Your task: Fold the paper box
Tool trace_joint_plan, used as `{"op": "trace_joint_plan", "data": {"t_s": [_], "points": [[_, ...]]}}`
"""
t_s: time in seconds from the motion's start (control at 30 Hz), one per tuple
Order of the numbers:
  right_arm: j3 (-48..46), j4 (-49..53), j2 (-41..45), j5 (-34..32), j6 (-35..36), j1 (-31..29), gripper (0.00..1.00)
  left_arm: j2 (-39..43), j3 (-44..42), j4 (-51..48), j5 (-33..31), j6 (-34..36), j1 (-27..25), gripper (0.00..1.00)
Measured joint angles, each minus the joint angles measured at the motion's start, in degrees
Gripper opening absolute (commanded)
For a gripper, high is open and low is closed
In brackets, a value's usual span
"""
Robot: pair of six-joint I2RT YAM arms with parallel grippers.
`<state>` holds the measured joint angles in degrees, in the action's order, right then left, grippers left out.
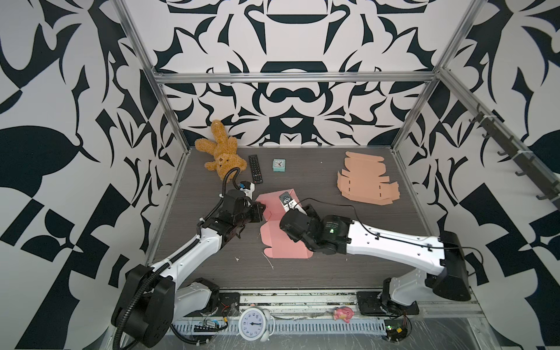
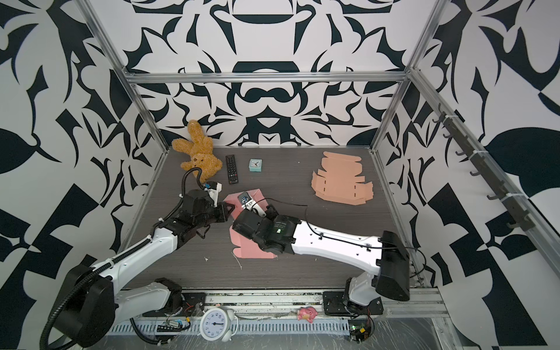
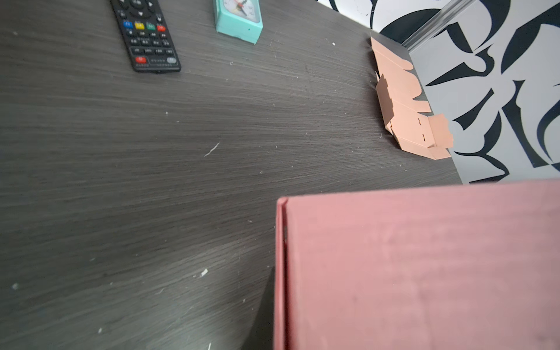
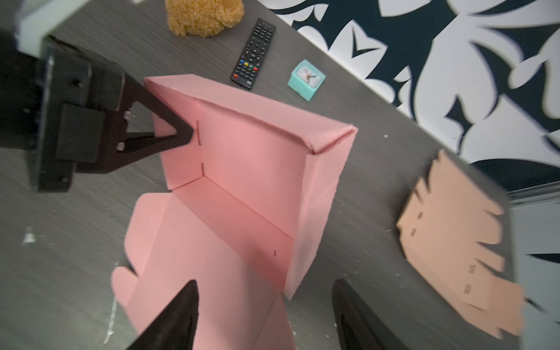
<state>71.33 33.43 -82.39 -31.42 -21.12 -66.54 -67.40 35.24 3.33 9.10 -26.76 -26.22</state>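
Pink paper box (image 4: pixel 242 188), one, half-folded: side wall is pinched by left gripper (image 4: pixel 185 136); right gripper (image 4: pixel 266 315) is held splayed over it.

I count one pink paper box (image 1: pixel 281 247), half folded. There is one pile of flat tan cardboard box blanks (image 1: pixel 363 178); how many sheets lie in it I cannot tell. Clocks come to two: one small square teal clock (image 1: pixel 278 165) and one round white alarm clock (image 1: pixel 254 324). I see one brown plush teddy bear (image 1: pixel 221 151), one black remote control (image 1: pixel 255 169) and one small pink toy figure (image 1: pixel 344 313).
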Motion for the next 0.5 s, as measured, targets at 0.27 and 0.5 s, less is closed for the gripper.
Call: {"op": "trace_joint_plan", "data": {"t_s": [0.27,0.5], "points": [[-8.83,-7.3,15.41,18.03,-2.12,12.5,0.79,-1.9,-0.17,8.61,-0.37,7.02,-4.81,0.1],[-10.43,-10.6,16.72,27.85,-2.32,16.55,0.8,-6.64,-0.24,13.64,-1.46,12.2,-9.2,0.1]]}}
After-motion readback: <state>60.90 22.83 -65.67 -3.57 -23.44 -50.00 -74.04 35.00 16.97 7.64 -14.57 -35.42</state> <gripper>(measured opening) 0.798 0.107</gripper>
